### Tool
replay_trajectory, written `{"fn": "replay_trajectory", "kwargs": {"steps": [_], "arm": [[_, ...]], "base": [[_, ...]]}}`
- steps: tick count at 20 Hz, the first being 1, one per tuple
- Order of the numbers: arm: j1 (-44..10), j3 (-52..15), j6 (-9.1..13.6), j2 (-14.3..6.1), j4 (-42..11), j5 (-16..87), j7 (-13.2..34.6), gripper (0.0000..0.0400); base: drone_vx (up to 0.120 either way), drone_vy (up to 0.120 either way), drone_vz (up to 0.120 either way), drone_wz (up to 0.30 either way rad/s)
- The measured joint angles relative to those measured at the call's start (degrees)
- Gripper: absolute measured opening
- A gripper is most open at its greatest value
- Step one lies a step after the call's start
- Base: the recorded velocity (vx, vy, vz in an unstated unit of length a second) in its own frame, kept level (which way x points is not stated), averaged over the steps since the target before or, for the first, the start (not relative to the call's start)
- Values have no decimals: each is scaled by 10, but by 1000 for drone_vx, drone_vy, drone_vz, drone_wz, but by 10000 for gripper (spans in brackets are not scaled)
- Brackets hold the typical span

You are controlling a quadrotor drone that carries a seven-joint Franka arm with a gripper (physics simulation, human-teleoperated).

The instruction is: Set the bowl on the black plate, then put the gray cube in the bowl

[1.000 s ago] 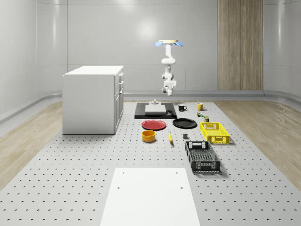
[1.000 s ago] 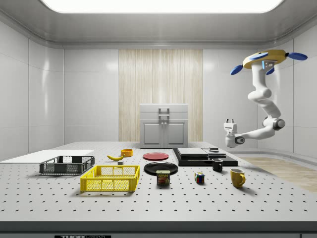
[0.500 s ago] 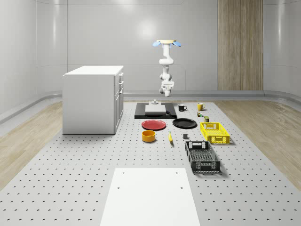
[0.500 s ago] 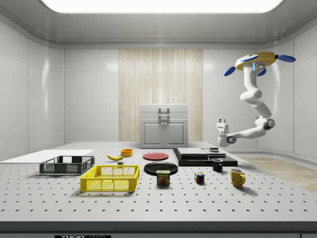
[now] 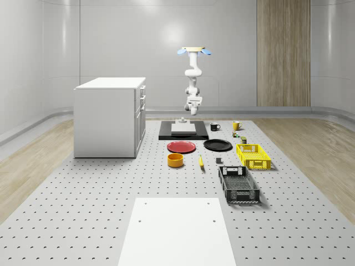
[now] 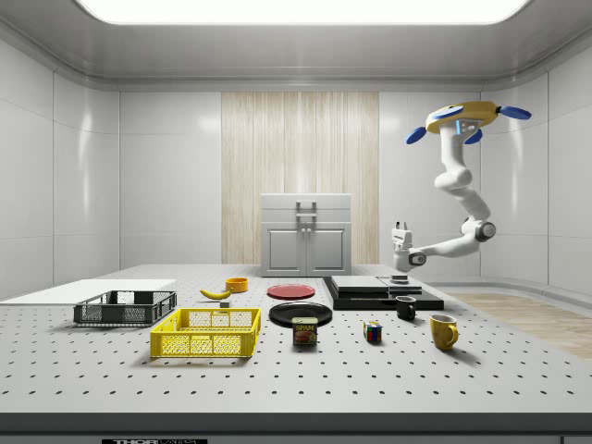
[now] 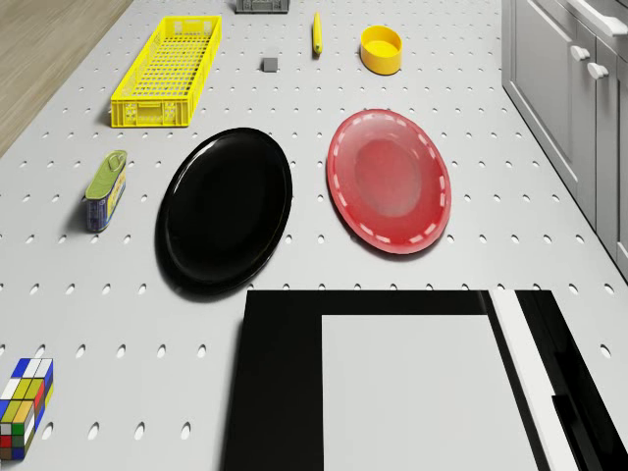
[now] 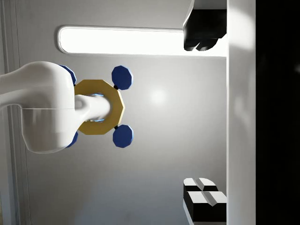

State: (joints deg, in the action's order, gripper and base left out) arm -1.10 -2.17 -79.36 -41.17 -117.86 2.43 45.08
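Bowl: the yellow bowl [image 5: 175, 160] is being left upright on the table [image 5: 83, 210], in front of the red plate [image 5: 181, 147] and apart from it. Nothing is being held inside it.
Black plate: the black plate [image 5: 217, 145] is being left flat and bare on the table, just beside the red plate but not touching it.
Gray cube: the gray cube [image 5: 218, 161] is being left on the table, between the banana [image 5: 201, 162] and the yellow basket [image 5: 253, 155], in front of the black plate.
Arm: the arm is being hung down from the drone [image 6: 460, 118], then bent at the elbow and stretched out sideways, toward the side view's left.
Gripper: the gripper [image 6: 401, 226] is being pointed up, high over the end of the black slab [image 6: 361, 294]. Its fingers [image 8: 202, 33] are being held wide apart, with nothing between them.
Drone: it is being kept in the air, hovering high above the far end of the table, behind the black slab.
Open room: bare table is being left all around the bowl, and between the bowl and the black plate.
Edges: the white cabinet [image 5: 110, 116] is being kept well off to the whole-scene view's left, and the black basket [image 5: 238, 184] is lying nearer the front.
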Motion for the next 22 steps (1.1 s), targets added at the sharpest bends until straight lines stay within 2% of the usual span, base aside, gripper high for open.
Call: {"fn": "replay_trajectory", "kwargs": {"steps": [3, 8, 14, 17, 20, 22], "arm": [[-4, -12, -1, -1, -2, 17, 2, 400], [-16, -53, -5, -4, -9, 75, 10, 400], [-54, -170, -13, -15, -51, 242, 35, 400], [-90, -267, -20, -29, -113, 391, 64, 400], [-143, -377, -24, -51, -215, 579, 114, 400], [-190, -446, -18, -68, -291, 710, 160, 400]], "base": [[120, -27, 0, 0], [120, -120, 0, 0], [120, -20, 0, 0], [120, 0, 0, 0], [120, 0, 0, 0], [120, 0, 0, 0]]}}
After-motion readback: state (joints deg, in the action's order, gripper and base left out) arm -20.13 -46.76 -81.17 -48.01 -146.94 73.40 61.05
